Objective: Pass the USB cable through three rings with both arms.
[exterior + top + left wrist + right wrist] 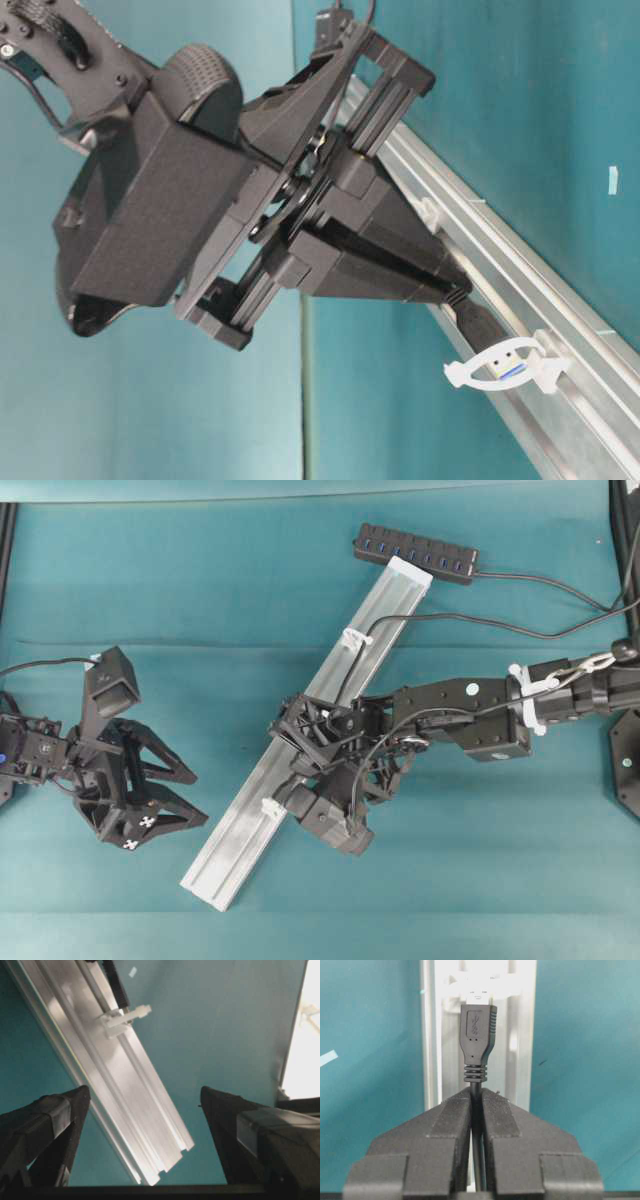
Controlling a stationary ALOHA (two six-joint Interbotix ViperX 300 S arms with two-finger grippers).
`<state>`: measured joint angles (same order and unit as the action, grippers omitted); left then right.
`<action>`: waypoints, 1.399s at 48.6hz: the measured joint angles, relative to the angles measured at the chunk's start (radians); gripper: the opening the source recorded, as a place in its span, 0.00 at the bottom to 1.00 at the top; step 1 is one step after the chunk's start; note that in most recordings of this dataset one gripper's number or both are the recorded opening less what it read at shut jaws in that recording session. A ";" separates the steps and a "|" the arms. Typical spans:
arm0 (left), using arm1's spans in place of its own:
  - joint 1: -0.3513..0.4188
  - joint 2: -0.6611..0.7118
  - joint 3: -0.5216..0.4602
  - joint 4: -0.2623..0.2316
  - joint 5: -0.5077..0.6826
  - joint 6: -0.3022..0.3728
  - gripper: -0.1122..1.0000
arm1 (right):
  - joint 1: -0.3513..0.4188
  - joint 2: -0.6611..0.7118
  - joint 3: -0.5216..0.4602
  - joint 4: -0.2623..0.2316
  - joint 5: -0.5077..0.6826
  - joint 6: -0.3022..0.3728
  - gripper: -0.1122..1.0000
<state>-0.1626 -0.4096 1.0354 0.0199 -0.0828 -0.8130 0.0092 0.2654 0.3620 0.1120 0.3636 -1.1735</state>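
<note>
The silver rail (235, 845) lies diagonally, with one ring (355, 638) near its far end and another ring (272, 807) near its close end. The USB cable (480, 623) runs through the far ring and on under my right arm. My right gripper (477, 1092) is shut on the cord just behind the plug (479, 1030). The plug's tip sits at the mouth of the near ring (505, 362). A further ring (430, 210) shows behind the right gripper (450, 290). My left gripper (195, 798) stands open left of the rail, empty, its fingers (65, 1110) wide apart.
A black multi-port hub (415, 552) lies at the rail's far end, its own cord (545, 585) trailing right. The left wrist view shows the rail's near end (165, 1160) and the ring (122, 1015) over teal cloth. Black frame posts stand at the table's side edges.
</note>
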 measured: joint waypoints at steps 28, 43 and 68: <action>-0.009 0.000 -0.002 0.000 0.000 0.000 0.96 | 0.023 0.034 -0.040 0.035 -0.040 0.015 0.17; -0.009 0.000 0.000 0.000 -0.003 -0.003 0.96 | 0.055 0.041 -0.058 0.041 -0.044 0.035 0.17; -0.011 0.100 -0.011 0.000 -0.109 -0.040 0.96 | 0.055 0.043 -0.058 0.107 -0.048 0.037 0.17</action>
<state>-0.1733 -0.3099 1.0247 0.0199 -0.1917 -0.8529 0.0644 0.3083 0.3037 0.2194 0.3160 -1.1367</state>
